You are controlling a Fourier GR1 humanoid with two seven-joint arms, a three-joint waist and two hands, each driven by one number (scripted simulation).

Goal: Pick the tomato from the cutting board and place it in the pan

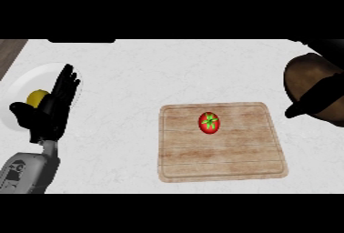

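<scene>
Grey left forearm leads from the lower edge to a resting left hand, its fingers straight and relaxed, holding nothing, over a white plate bearing a yellow fruit. Well right of those fingers the tomato sits untouched on the cutting board; farther right lies the pan. Picking has apparently not begun; next, a hand must reach the tomato and close round it
</scene>
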